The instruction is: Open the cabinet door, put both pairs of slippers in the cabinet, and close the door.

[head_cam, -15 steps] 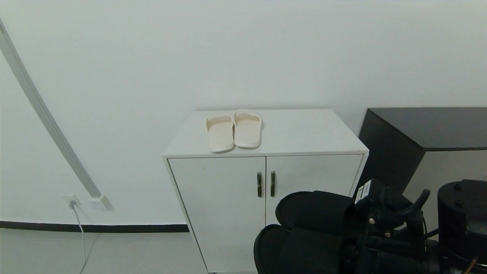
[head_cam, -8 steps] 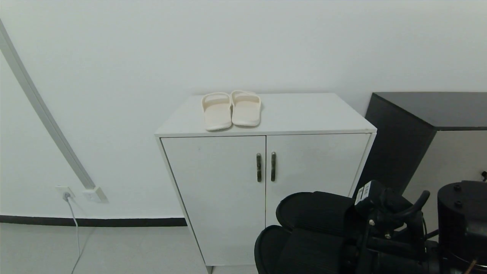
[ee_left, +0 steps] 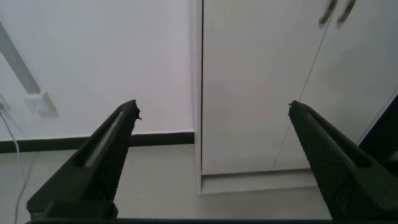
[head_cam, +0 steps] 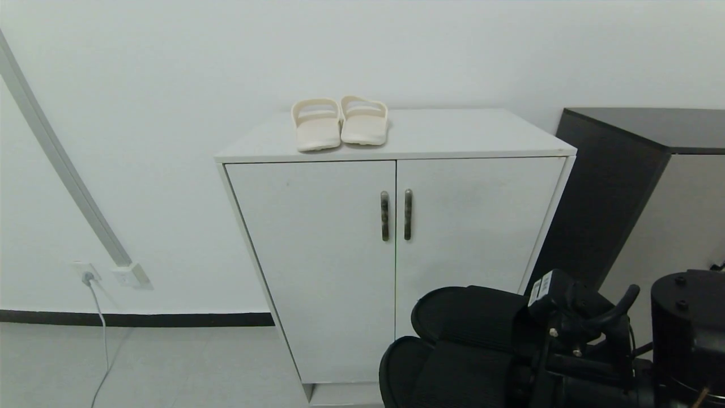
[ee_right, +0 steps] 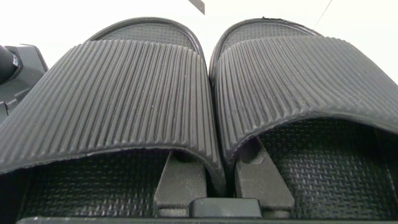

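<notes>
A white two-door cabinet stands against the wall, both doors closed, with two dark handles at the middle seam. A pair of cream slippers lies on its top, left of centre. Low in front of the right door, a pair of black slippers hangs side by side. My right gripper is shut on the black slippers, its fingers pinching their two inner edges together. My left gripper stands open and empty, low before the cabinet's left door.
A black cabinet stands close on the white cabinet's right side. On the wall to the left are a slanted grey conduit and a socket with a cable hanging to the bare floor.
The whole head view has shifted: the cabinet now sits higher and larger in it, so the camera has moved lower and closer. The right arm with the black slippers keeps its place.
</notes>
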Tool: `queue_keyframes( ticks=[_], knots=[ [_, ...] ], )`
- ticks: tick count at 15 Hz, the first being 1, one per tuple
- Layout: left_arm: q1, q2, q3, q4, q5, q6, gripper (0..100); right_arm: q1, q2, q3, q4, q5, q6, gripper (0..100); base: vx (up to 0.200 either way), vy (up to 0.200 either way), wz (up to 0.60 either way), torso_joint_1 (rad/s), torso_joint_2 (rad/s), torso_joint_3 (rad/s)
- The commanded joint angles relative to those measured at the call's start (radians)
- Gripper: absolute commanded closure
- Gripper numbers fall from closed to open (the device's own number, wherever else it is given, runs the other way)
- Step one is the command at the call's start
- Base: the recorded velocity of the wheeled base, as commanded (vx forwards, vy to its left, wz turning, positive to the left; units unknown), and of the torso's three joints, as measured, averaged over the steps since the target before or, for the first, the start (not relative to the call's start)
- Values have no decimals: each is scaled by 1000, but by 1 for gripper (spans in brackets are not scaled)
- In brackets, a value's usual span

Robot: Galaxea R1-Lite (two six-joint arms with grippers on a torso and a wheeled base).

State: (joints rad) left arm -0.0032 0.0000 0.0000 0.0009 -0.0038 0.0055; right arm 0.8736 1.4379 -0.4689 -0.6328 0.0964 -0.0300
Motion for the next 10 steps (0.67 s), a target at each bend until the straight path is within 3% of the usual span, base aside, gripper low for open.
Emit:
queue_keyframes(
  ticks=[1, 8, 10],
  knots=[
    [0, 2, 0, 1, -1, 4, 0, 1, 1, 1, 1, 0, -1, 100, 0, 0, 0, -124, 466, 354],
    [0, 2, 0, 1, -2, 7, 0, 1, -14, 3, 1, -1, -4, 100, 0, 0, 0, -66, 445, 376],
    [0, 2, 0, 1, 4, 4, 0, 1, -17, 9, -1, -1, -4, 100, 0, 0, 0, -1, 133, 126]
  ],
)
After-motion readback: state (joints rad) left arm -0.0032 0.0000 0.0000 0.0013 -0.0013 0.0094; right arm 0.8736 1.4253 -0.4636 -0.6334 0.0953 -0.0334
